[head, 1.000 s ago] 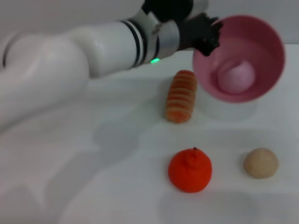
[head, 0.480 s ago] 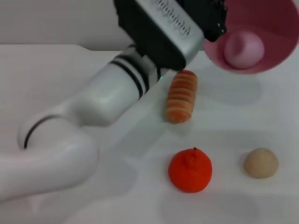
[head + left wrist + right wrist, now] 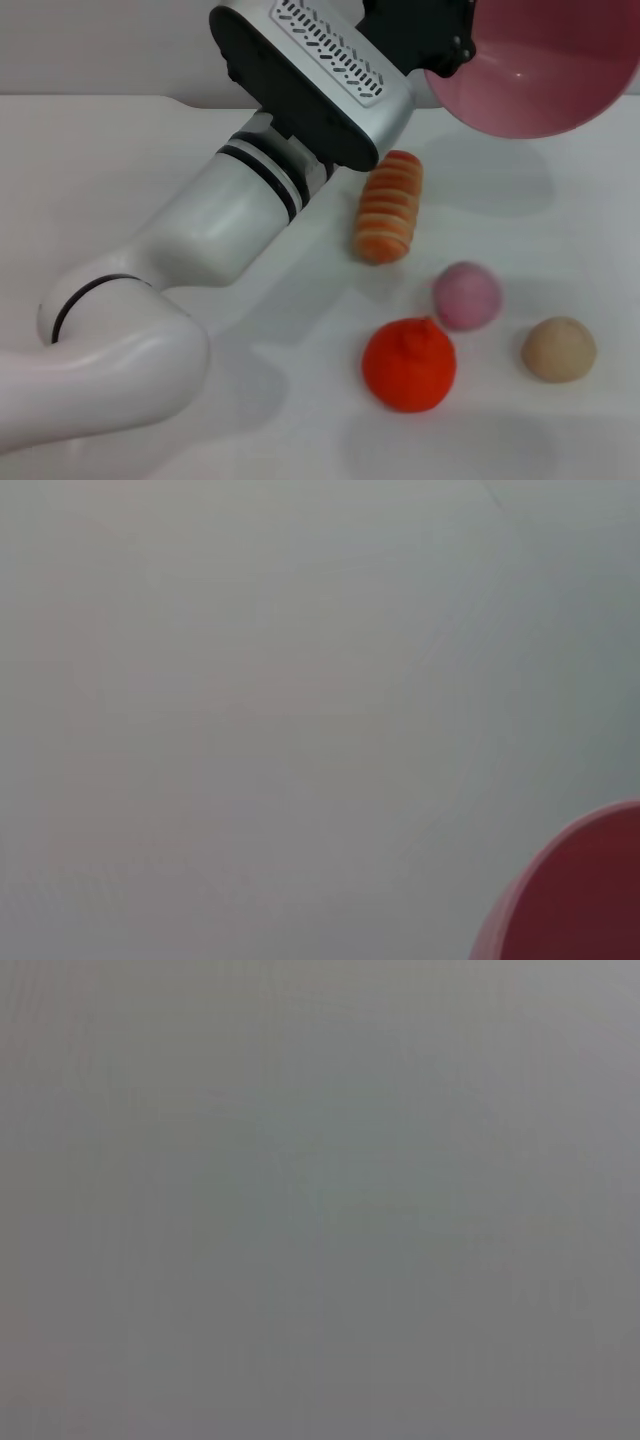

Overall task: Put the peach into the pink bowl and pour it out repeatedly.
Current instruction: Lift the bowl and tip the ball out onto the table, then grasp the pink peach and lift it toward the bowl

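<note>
Pink bowl (image 3: 540, 80) aloft, peach (image 3: 467, 296) tabled

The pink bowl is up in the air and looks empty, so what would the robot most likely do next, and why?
Probably it should lower the pink bowl and set it upright on the table. The left gripper holds it tipped and raised, with nothing inside, while the peach lies on the table near the orange tangerine. The peach must go back in, which needs a settled bowl.
</note>
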`<state>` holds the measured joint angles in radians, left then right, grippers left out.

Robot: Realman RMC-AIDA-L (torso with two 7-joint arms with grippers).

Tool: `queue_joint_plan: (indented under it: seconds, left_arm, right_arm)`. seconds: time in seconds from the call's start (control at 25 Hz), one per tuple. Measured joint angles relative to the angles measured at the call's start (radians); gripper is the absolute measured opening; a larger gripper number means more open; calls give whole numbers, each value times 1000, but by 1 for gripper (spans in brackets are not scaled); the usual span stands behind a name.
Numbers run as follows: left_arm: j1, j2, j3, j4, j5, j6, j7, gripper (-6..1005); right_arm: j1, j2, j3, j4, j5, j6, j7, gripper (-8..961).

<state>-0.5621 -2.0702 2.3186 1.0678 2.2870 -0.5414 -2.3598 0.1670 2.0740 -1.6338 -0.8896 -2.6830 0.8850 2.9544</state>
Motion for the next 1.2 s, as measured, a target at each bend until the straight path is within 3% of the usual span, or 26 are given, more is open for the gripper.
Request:
queue_joint_plan:
  seconds: [0.24, 0.4, 0.44, 0.64, 0.88, 1.04, 1.08, 1.12, 1.2]
  left_arm:
    - [-1, 0, -6, -1, 0, 12, -1, 44]
    - [-28, -1, -115, 10, -9, 200, -30, 44]
    - [-66, 0, -223, 19, -12, 368, -85, 44]
    - [-149, 2, -450, 18, -12, 704, -152, 44]
    - [-300, 9, -837, -45, 10, 1216, -148, 44]
    - [-329, 17, -1018, -54, 120, 1362, -153, 44]
    - [-329, 17, -1018, -54, 120, 1362, -153, 44]
    - [-328, 24, -1122, -52, 170, 1414, -152, 44]
    - [-320, 28, -1154, -50, 178, 1434, -150, 44]
  right_arm:
    - [4, 0, -16, 3, 0, -2, 0, 445]
    - [5, -1, -29, 2, -2, -10, 0, 445]
    - [7, -1, -34, 1, -2, -12, 0, 445]
    - [12, -2, -56, 3, -2, -13, 0, 445]
    - [16, -5, -76, -25, -3, -104, 0, 445]
    - [22, -5, -85, -59, -3, -193, 0, 445]
    - [23, -5, -87, -75, -3, -227, 0, 446]
    - [23, -5, -87, -91, -3, -256, 0, 446]
    - [22, -5, -86, -133, -3, -343, 0, 446]
